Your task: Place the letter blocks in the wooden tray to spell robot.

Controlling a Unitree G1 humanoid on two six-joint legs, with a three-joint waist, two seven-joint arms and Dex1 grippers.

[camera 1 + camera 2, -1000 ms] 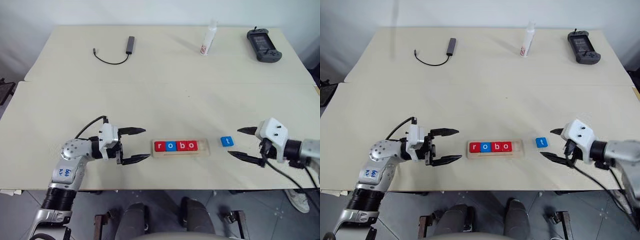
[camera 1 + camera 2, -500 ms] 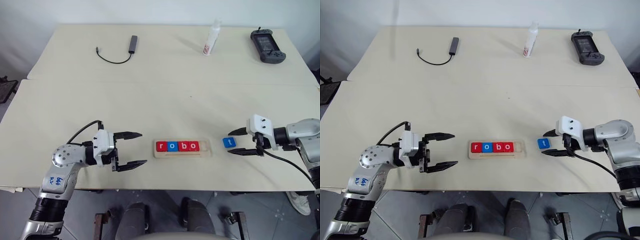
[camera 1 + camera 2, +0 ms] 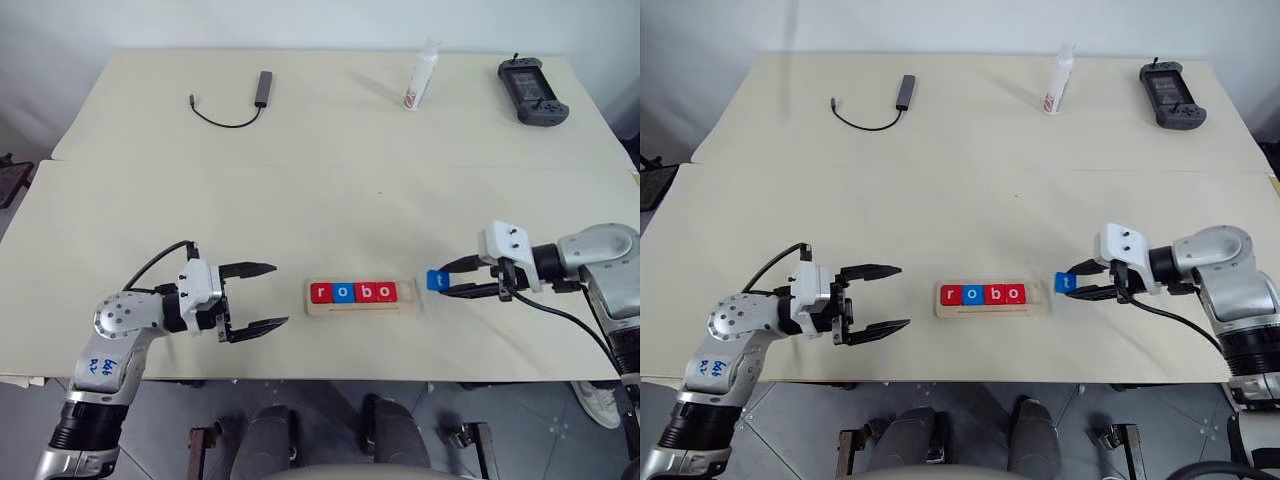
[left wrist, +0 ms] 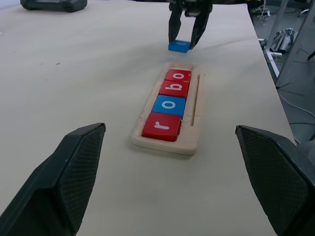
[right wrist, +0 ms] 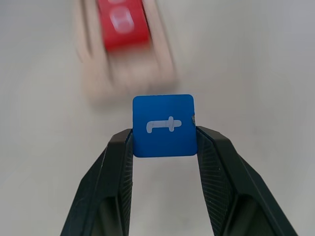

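My arms: silver casings, white wrist blocks, black fingers (image 4: 69,177) textured inside; black cable, blue scribble behind left jaws.

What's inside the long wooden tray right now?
The pale wooden tray holds four square letter tiles spelling r, o, b, o: red, blue, red, red. Its last slot is empty. The groove beside the tiles is visible.
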